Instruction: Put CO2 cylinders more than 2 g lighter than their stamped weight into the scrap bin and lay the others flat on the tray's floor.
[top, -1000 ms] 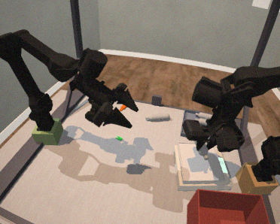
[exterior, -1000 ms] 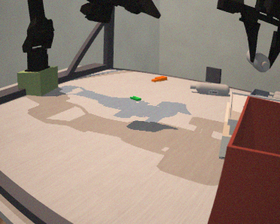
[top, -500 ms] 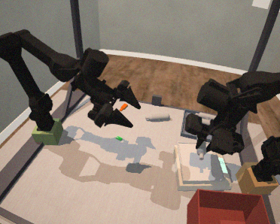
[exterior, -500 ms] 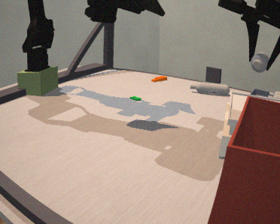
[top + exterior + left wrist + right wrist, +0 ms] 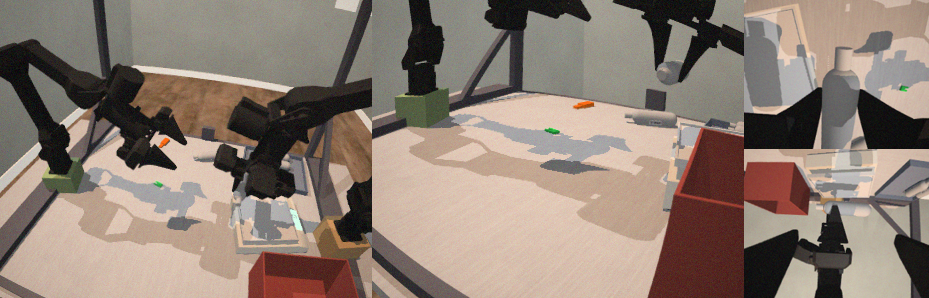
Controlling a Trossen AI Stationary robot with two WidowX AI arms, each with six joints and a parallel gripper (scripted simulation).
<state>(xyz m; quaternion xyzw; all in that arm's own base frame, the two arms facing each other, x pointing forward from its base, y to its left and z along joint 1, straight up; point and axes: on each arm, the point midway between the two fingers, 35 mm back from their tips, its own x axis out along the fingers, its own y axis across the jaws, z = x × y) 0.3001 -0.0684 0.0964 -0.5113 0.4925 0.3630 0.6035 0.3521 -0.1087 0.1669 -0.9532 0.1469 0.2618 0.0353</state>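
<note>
Grey cylinder (image 5: 236, 210) (image 5: 672, 73) (image 5: 840, 100) (image 5: 855, 209) clamped in our part-closed left gripper (image 5: 238, 192) (image 5: 669, 75) (image 5: 840, 92) (image 5: 834, 205), we should steady it for the wide-open right gripper (image 5: 180, 156) (image 5: 589, 19) (image 5: 847, 236), apparently a handover.

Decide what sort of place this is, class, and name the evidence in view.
Probably a robot work cell for weighing and sorting: a pale square scale with a lit display, an open red box-shaped bin, and a silver-grey metal cylinder held in the left gripper.
</note>
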